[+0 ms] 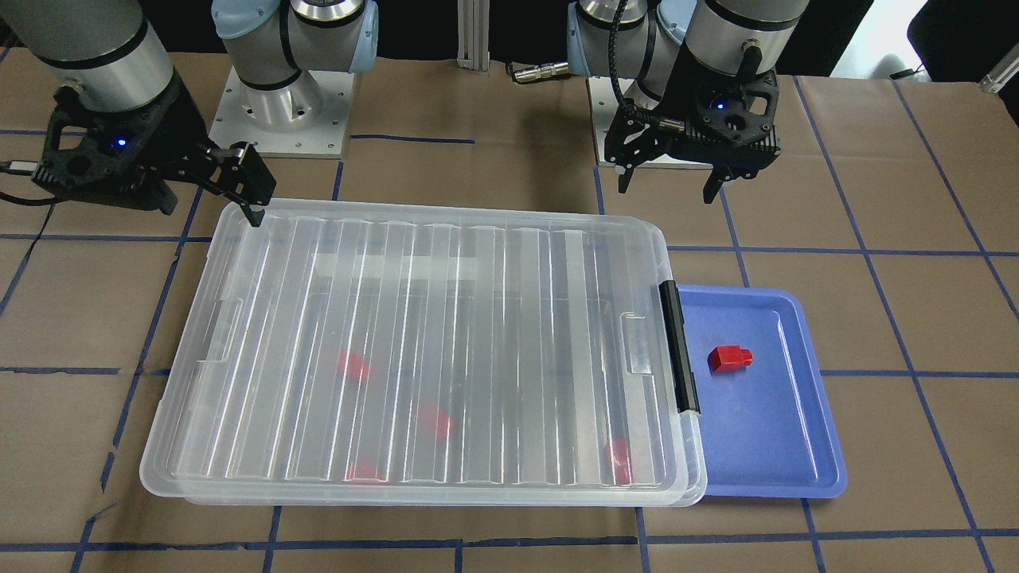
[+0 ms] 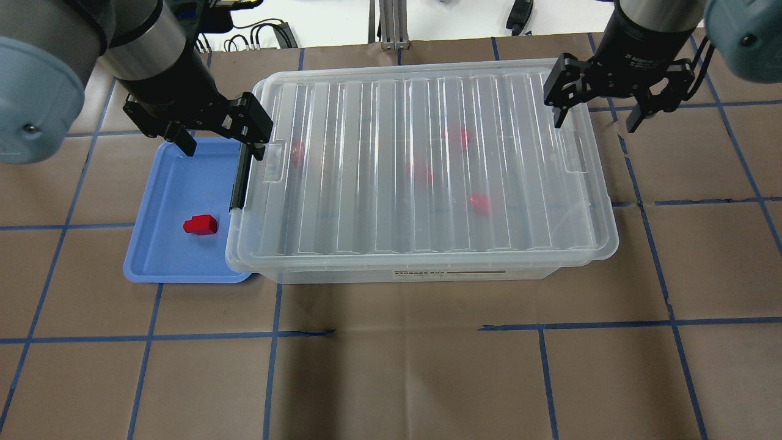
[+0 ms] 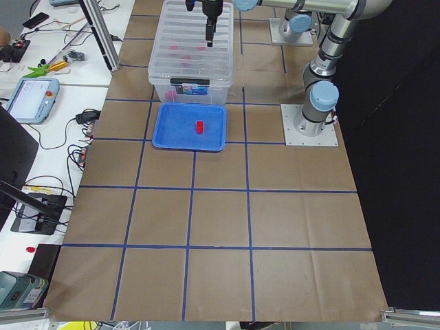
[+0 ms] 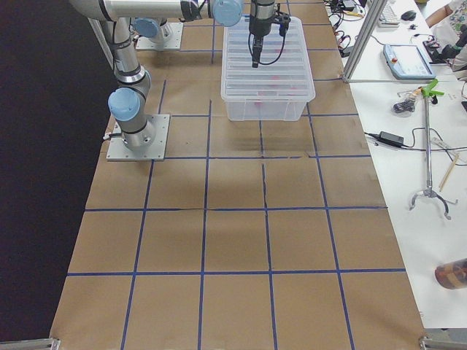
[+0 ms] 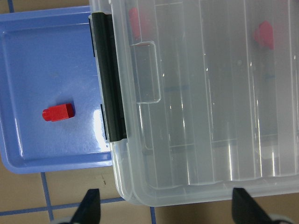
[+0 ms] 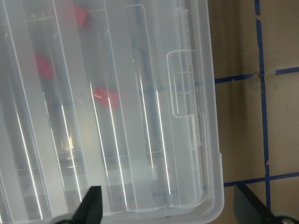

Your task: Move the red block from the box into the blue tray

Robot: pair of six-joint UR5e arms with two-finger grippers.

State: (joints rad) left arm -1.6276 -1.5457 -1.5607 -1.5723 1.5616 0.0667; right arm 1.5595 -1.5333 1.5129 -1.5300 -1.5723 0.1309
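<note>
One red block (image 1: 730, 357) lies in the blue tray (image 1: 764, 446), which sits against the latch end of the box (image 1: 438, 342). The block also shows in the overhead view (image 2: 200, 225) and the left wrist view (image 5: 58, 112). The box's ribbed lid is shut, with the black latch (image 1: 678, 346) beside the tray. Several more red blocks (image 2: 481, 203) show blurred through the lid. My left gripper (image 2: 221, 143) is open and empty above the latch end, over the tray's far edge. My right gripper (image 2: 594, 122) is open and empty above the box's opposite end.
The table (image 2: 391, 366) is covered in brown paper with blue tape lines. The arm bases (image 1: 279, 111) stand behind the box. In the side views, benches with tools and cables run along the operators' side.
</note>
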